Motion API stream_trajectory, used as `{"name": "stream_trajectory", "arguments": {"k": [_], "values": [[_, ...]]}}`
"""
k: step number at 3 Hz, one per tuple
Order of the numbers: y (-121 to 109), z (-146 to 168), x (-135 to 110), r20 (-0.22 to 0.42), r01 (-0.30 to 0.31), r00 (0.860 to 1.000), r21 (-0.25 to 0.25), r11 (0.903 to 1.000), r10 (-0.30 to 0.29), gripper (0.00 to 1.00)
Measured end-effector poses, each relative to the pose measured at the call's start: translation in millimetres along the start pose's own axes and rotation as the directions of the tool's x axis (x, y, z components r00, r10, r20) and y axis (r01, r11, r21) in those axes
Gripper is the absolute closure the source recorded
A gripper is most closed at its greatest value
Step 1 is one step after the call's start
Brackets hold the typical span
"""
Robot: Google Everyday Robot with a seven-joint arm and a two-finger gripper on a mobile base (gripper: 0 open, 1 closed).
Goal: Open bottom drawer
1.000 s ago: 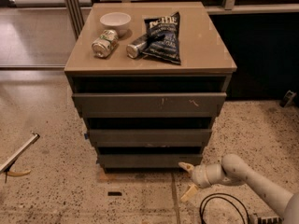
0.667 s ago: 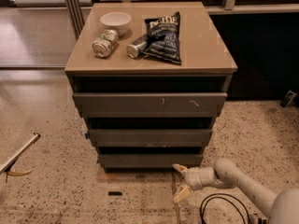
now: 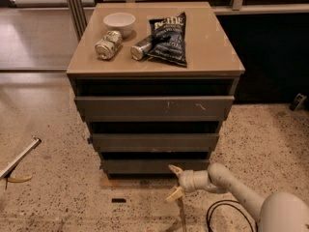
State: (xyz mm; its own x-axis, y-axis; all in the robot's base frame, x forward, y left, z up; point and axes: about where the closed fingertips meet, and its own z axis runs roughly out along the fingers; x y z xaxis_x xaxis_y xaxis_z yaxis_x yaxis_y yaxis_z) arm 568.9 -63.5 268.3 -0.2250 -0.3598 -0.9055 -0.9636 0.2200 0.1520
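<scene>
The gripper [image 3: 174, 181] sits low in the frame, just right of centre, close to the floor and in front of the cabinet [image 3: 227, 64]. Its two pale fingers [image 3: 174, 169] are spread wide w/ nothing between them. The upper tip is right at the lower edge of the bottom drawer [image 3: 145, 166]; contact can't be confirmed. The lower finger points down toward the speckled floor [image 3: 58, 202]. The arm [image 3: 227, 183] comes in from the bottom-right corner.

The bottom drawer is the lowest of three grey fronts, at centre-bottom of the cabinet, w/ a dark gap above it. The mid drawer [image 3: 154, 141] is directly above it, and the top drawer [image 3: 154, 108], w/ pale scratches, is above that.

On the cabinet top, upper centre of the frame:
- A white bowl [image 3: 119, 21] stands at the back left.
- A can [image 3: 108, 44] lies on its side in front of the bowl.
- A second, silver can [image 3: 142, 47] lies beside a dark chip bag [image 3: 169, 37], touching it.

A black cable [image 3: 219, 208] loops on the floor at lower right. A thin rod [image 3: 19, 157] lies on the floor at far left.
</scene>
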Motion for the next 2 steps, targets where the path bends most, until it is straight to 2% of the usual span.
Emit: {"name": "stream_trajectory", "arguments": {"k": [1, 2], "values": [[0.0, 0.0, 0.0, 0.000, 0.000, 1.000, 0.000, 1.0000, 0.000, 0.00], [-7.4, 1.8, -4.6, -0.006, 0.016, 1.000, 0.033, 0.9993, -0.016, 0.00]]}}
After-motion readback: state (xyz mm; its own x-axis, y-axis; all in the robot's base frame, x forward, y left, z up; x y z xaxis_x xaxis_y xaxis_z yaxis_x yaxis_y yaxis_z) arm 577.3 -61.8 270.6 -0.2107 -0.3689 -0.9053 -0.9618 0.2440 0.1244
